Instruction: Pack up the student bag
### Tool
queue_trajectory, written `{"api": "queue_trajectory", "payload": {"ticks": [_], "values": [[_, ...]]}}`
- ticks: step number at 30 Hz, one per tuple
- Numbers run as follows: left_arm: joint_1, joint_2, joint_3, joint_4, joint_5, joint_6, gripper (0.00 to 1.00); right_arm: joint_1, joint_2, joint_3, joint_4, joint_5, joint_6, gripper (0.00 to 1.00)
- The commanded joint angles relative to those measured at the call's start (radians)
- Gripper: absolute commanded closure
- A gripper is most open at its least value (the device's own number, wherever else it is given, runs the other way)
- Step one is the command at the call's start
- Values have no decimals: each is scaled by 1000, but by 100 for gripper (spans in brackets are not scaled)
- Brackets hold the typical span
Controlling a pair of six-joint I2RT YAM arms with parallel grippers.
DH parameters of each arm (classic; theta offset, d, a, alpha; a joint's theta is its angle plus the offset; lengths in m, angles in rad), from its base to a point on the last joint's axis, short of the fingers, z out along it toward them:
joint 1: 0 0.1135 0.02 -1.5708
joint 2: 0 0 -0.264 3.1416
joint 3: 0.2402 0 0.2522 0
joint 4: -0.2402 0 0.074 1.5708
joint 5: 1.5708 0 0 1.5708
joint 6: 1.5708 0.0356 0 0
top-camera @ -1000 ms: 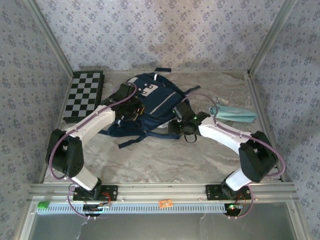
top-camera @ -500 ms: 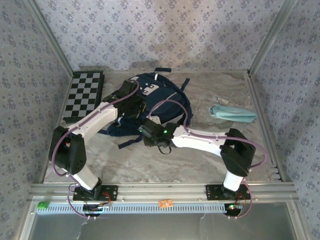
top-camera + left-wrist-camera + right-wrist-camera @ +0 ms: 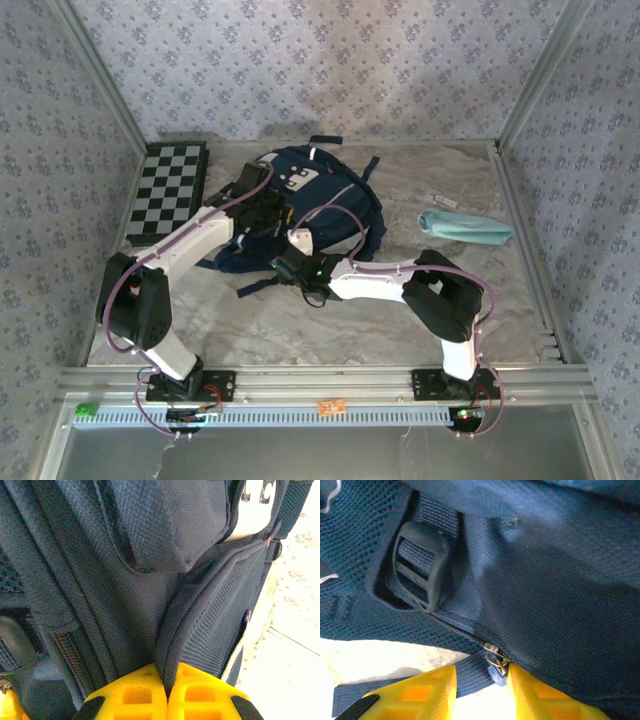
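Observation:
The student bag (image 3: 322, 196), a navy backpack with white patches, lies at the back middle of the table. My left gripper (image 3: 262, 214) sits on its left side. In the left wrist view this gripper (image 3: 167, 692) is shut on a fold of the bag's navy fabric (image 3: 200, 620). My right gripper (image 3: 287, 264) reaches across to the bag's near edge. In the right wrist view its yellow fingers (image 3: 481, 682) stand apart on either side of a metal zipper pull (image 3: 496, 661). The pull hangs close against the right finger (image 3: 535, 695).
A checkered board (image 3: 168, 190) lies at the back left. A light-blue pouch (image 3: 465, 226) and a small pen-like item (image 3: 445, 201) lie at the right. A dark strap buckle (image 3: 420, 565) sits above the zipper. Loose straps (image 3: 258, 284) trail toward the front. Metal frame rails bound the table.
My right arm has swung left from the bag's right side to its near edge, and its jaws have narrowed round the zipper pull. The left gripper has stayed shut on the fabric.

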Motion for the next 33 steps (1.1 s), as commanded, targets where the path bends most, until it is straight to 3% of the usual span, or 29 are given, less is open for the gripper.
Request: {"api": "queue_trajectory", "payload": {"ticks": [1, 8, 15, 21, 28, 31, 33], "values": [[3, -59, 25, 89, 72, -69, 100, 10, 20, -40, 81, 85, 8, 67], [7, -61, 33, 86, 78, -60, 100, -6, 52, -37, 101, 129, -30, 67], [18, -61, 37, 71, 72, -38, 100, -6, 68, 32, -7, 195, 5, 88], [39, -22, 59, 6, 49, 47, 100, 28, -4, 13, -90, 205, 28, 99], [59, 36, 79, -23, 33, 170, 100, 47, -76, -70, -221, 173, 90, 100], [49, 83, 137, -30, 68, 226, 100, 45, -73, -75, -157, 112, 59, 100], [47, 97, 144, -1, 124, 242, 94, 44, -77, -67, -141, 84, 54, 100]]}}
